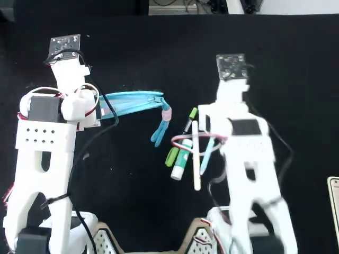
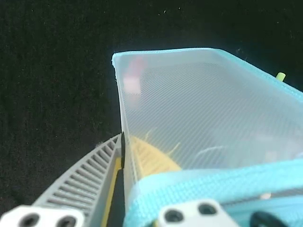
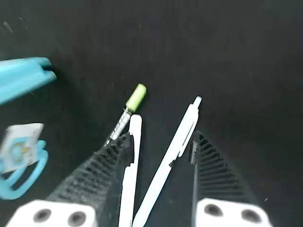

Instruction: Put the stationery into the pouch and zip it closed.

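Note:
My left gripper [image 2: 124, 144] is shut on one end of the translucent pouch [image 2: 199, 113] with cyan edging, and holds it off the black table. Seen from above, the pouch [image 1: 132, 102] stretches right from that gripper [image 1: 101, 109], its cyan strap [image 1: 160, 131] hanging from the far end. My right gripper [image 3: 159, 138] is open just above the table, with two white pens [image 3: 173, 151] lying between its fingers. A green-capped pen [image 3: 135, 98] lies just beyond the fingertips. A green marker [image 1: 173, 154], a glue stick [image 1: 181, 160] and a blue pen [image 1: 206, 154] lie beside the right arm [image 1: 235, 132].
The pouch's cyan corner [image 3: 23, 78] and its strap with a tag [image 3: 19, 144] sit close to the right gripper's side. A pale object [image 1: 335, 203] lies at the table's right edge. Both arm bases stand at the front edge.

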`<state>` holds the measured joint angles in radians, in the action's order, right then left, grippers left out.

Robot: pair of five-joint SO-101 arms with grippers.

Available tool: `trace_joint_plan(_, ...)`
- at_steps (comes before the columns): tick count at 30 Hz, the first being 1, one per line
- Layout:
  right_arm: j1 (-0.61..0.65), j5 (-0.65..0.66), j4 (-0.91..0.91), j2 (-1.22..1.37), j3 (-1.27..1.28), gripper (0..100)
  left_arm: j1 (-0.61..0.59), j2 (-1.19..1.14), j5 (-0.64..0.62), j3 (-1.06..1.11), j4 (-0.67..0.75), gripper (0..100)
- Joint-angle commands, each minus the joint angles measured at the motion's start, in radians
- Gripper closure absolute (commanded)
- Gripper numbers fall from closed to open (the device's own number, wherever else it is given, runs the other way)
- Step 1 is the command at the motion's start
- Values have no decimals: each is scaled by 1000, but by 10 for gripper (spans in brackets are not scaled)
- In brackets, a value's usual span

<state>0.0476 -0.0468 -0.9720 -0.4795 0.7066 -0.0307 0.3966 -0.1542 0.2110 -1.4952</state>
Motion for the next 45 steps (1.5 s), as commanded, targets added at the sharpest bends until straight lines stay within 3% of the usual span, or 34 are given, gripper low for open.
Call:
trace_joint_plan(1, -51, -100, 6, 194, -143, 805, 2, -3, -9, 45, 0, 970)
trace_joint_plan(13, -129, -149, -157, 717, -613, 805, 2, -3, -9, 45, 0, 970)
trace_joint_plan(24, -133, -149, -157, 958, -777, 805, 1, -3, -9, 45, -2, 970)
trace_joint_plan(30, -124, -137, -227, 975, -785, 946, 1, -3, -9, 45, -2, 970)
trace_joint_plan(32, -124, -97, -229, 969, -785, 989, 1, -3, -9, 45, -2, 970)
trace_joint_plan(38, -129, 37, -238, 966, -803, 988, 1, -3, -9, 45, -3, 970)
trace_joint_plan(45, -130, 256, -408, 970, -1020, 988, 1, -3, -9, 45, -3, 970)
